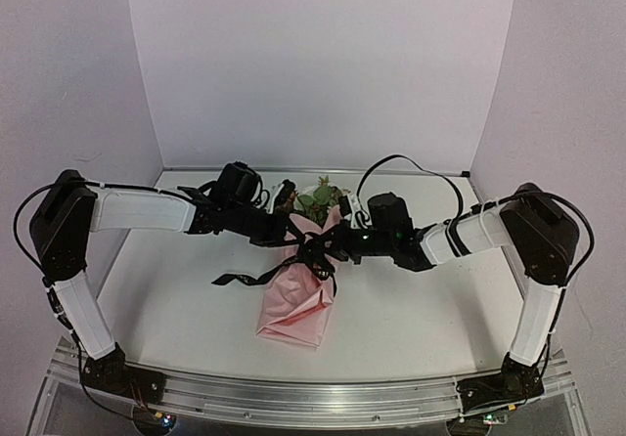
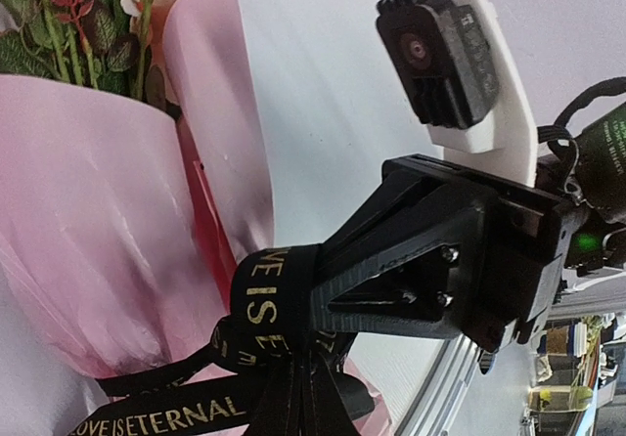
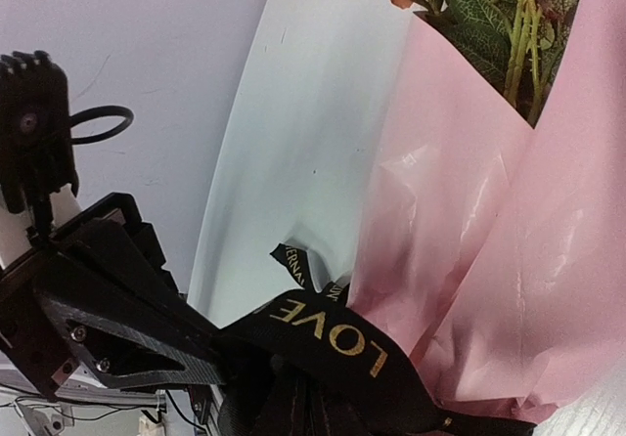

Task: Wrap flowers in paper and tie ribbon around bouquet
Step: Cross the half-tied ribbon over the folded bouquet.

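We are clenching both the left gripper (image 3: 208,344) and the right gripper (image 2: 323,295) on the ribbon (image 3: 328,336). It is circling the middle of the bouquet (image 1: 296,304).

White table (image 1: 421,309), enclosed by pale walls (image 1: 323,65) at the back and sides. The bouquet (image 1: 296,304) is laid near the middle, narrow end turned to the near edge, flowers (image 1: 318,199) to the back. A loose ribbon (image 1: 240,279) end is trailed across the surface at the bouquet's left.
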Motion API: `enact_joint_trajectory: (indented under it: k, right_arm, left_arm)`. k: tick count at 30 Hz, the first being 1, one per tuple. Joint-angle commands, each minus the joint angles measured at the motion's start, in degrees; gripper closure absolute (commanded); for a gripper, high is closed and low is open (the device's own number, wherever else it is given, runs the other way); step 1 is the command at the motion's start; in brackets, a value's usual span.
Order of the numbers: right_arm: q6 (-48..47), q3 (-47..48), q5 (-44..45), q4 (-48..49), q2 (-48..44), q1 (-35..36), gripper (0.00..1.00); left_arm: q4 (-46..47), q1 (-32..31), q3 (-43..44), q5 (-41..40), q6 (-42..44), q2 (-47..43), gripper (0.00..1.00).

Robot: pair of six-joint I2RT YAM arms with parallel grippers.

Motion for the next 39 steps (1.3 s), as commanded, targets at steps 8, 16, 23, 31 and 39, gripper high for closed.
enact_joint_trajectory:
  k: [8,16,23,31,39]
  right_arm:
    - [-1.82,1.93,2.83,0.18,1.97,-0.06,0.99]
    - [-1.91,1.7,5.06,0.86,2.57,-0.07,0.99]
    - [-0.61,2.19,5.65,2.98,3.79,-0.07,0.99]
    - [1.67,1.55,8.22,10.61,6.55,-0.15,0.98]
    - [-0.99,0.46,10.47,13.12,6.54,-0.16,1.0]
  left_arm:
    - [-1.46,-1.49,6.4,0.92,5.93,0.12,1.0]
    - [-2.25,-2.18,5.03,1.22,6.9,0.53,1.0]
    - [-3.14,-2.21,5.38,-0.11,6.95,2.3,1.0]
    - [-4.27,-2.3,6.96,1.07,7.5,5.23,1.0]
    - [-4.57,-2.28,7.43,0.73,8.28,5.21,0.93]
